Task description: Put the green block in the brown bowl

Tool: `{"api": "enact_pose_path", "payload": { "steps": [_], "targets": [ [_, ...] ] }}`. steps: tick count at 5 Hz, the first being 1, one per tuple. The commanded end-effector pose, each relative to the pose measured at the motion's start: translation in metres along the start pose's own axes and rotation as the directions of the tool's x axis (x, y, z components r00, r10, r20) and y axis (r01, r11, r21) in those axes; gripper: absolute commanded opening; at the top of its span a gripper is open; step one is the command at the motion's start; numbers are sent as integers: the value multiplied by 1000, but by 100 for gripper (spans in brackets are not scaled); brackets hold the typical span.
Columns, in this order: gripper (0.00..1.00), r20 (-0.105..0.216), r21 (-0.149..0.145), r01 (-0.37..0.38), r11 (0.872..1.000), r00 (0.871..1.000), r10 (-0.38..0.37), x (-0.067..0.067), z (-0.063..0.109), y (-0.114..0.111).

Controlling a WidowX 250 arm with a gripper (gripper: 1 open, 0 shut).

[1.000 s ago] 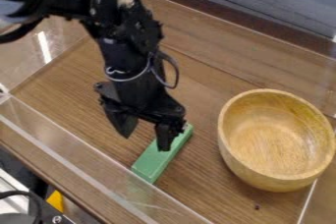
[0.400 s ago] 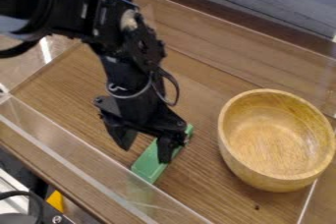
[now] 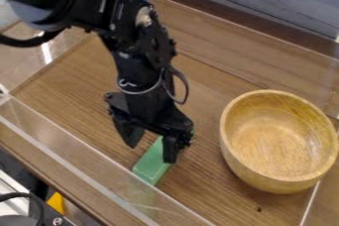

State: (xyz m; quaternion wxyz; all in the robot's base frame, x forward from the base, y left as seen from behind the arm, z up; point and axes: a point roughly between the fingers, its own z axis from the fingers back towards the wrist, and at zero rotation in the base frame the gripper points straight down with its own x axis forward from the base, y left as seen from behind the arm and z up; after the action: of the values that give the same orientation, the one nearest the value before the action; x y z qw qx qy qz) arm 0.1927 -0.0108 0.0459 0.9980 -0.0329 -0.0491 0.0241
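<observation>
Camera — gripper [image 3: 150, 148] pointing down | jaws spread astride green block [image 3: 153, 165]

A wood-grain table [image 3: 79, 111] fills most of the view, its boards running diagonally. A clear plastic wall [image 3: 79, 175] stands along its near edge (glare streaks show on it), and another clear panel [image 3: 34, 56] rises at the left edge. Beyond the far edge lies a grey surface [image 3: 284, 2]. At the bottom left corner, dark cables [image 3: 20, 208] and a yellow-black fitting [image 3: 54, 205] sit outside the wall.
</observation>
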Motion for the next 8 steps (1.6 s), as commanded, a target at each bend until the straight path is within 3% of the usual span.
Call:
{"api": "enact_pose_path", "payload": {
  "steps": [1,2,4,6,8],
  "targets": [
    [100,16,-5,55,998,998,-55,11,-4,1],
    [100,5,-8,91,996,996,-91,14,-11,3],
    [100,-15,-13,81,997,997,-81,22,-18,-8],
    [100,-27,-8,-19,1000,999,19,14,-19,-31],
    [100,-31,2,-21,1000,999,21,20,-6,-48]
  ]
}}
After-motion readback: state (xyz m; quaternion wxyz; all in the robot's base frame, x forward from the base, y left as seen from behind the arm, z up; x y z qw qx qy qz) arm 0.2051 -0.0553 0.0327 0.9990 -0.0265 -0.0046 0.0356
